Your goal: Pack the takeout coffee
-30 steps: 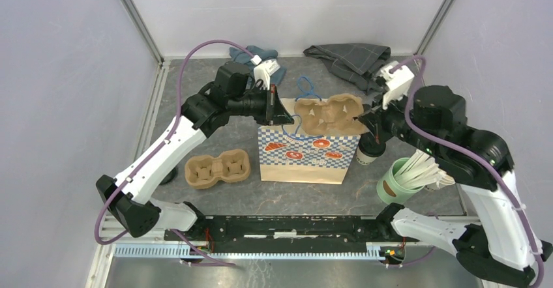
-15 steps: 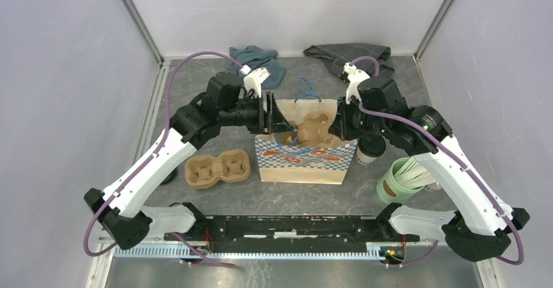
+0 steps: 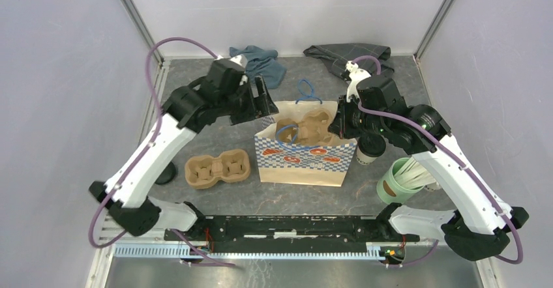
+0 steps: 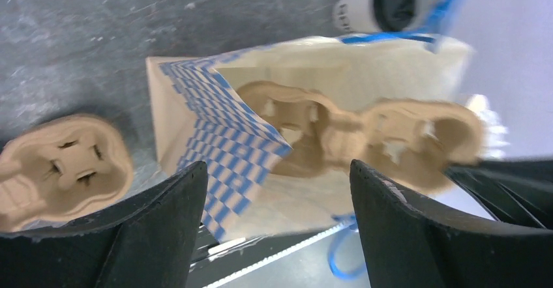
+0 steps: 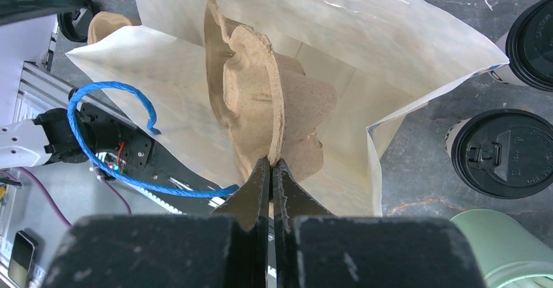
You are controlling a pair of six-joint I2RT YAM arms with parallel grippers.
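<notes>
The takeout coffee point(image 3: 370, 146), a white cup with a black lid, stands just right of the checked paper bag point(image 3: 306, 161); the right wrist view shows it point(image 5: 503, 154) with a second lidded cup point(image 5: 535, 24) beyond. My right gripper point(image 5: 272, 164) is shut on the edge of a brown pulp cup carrier point(image 5: 251, 79) that hangs upright inside the open bag point(image 5: 404, 47). My left gripper point(image 3: 264, 100) stands open and empty just left of the bag's rim. In its own view the gripper point(image 4: 279, 171) frames the bag point(image 4: 215, 112) and carrier point(image 4: 365, 131).
A second pulp carrier point(image 3: 217, 169) lies on the table left of the bag. A mint-green cup point(image 3: 399, 180) with white sticks stands at front right, under my right arm. A blue cloth point(image 3: 261, 60) and a dark grey cloth point(image 3: 349, 57) lie along the back wall.
My right gripper swung over and lowered the carrier into the bag. My left gripper let go of the bag's left rim, opened wide and drew back to the left.
</notes>
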